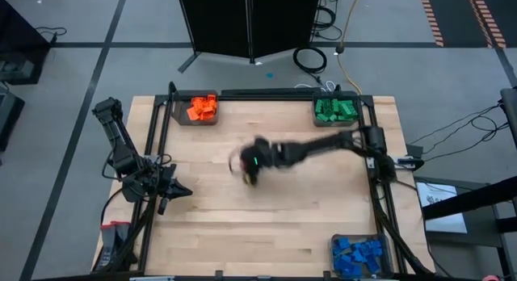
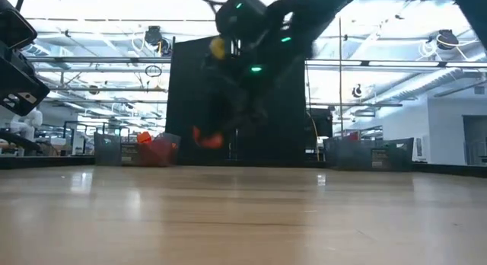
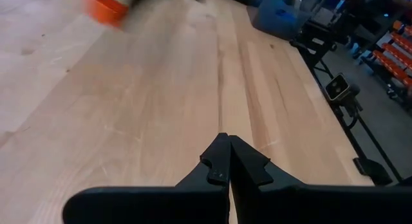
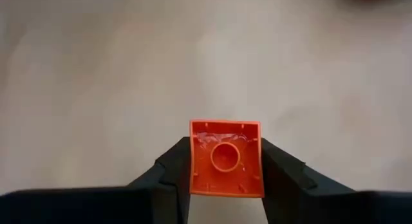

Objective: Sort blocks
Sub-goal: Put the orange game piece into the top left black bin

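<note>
Grips one orange block (image 4: 225, 158) in the right gripper (image 4: 225, 147), with a finger pressed on each of two opposite sides and the hollow underside turned to the wrist camera. Looks square, so needs no care about a long axis. Hangs above the middle of the table (image 1: 307, 224), clear of the wood in the low view.

Seems to be in the carrying step. Turns on one direction only: from the right gripper toward the bin of orange blocks (image 1: 198, 109) at the far left corner, that is, away to the far edge and somewhat to the left arm's side. Should avoid the bin of green blocks (image 1: 335, 110) at the far right corner and the bin of blue blocks (image 1: 358, 255) at the near right corner, both wrong for this colour. Probably asks for a carry over the wood and a release above the orange bin's rim, not before it.

Parks the left gripper (image 3: 226, 150) at the left edge of the table, fingers closed together on nothing. Leaves the move to the right arm, since only that one has the block.
</note>
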Controlling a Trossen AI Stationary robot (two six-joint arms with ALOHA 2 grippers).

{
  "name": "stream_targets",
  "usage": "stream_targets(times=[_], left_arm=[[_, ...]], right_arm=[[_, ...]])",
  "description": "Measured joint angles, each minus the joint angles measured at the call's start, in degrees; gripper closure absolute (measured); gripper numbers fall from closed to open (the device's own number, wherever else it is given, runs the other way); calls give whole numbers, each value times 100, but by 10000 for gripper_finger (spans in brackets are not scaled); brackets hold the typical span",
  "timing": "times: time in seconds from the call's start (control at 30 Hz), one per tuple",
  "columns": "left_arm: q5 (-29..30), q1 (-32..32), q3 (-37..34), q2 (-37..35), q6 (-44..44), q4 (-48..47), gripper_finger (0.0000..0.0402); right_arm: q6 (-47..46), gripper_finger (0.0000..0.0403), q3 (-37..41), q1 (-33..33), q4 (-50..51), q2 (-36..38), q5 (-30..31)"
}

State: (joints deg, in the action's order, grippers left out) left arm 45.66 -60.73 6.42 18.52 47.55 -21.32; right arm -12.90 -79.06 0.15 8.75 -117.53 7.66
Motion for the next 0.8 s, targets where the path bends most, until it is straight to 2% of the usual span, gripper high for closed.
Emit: stream_targets(times=[0.17,0.33,0.47,0.5,0.57,0.6,0.8], left_arm=[[19,2,0,44,-55,-2,401],[124,0,0,121,-146,-4,401],[130,2,0,140,-145,-2,401],[134,2,0,145,-144,-2,401],[133,0,0,149,-145,-4,401],[133,2,0,151,-144,-2,401],[238,1,0,192,-138,-4,401]], right_arm=[[254,284,-1243,-988,-455,-440,-55],[417,284,-3436,-1549,-459,-1486,-517],[463,284,-5366,-1686,-323,-2591,-656],[439,284,-5609,-1715,-484,-2814,-668],[-7,284,-5175,-1818,-1761,-2831,-679],[-327,284,-5020,-1885,-1995,-2833,-652],[-1138,284,-4959,-2157,-1801,-3180,-640]])
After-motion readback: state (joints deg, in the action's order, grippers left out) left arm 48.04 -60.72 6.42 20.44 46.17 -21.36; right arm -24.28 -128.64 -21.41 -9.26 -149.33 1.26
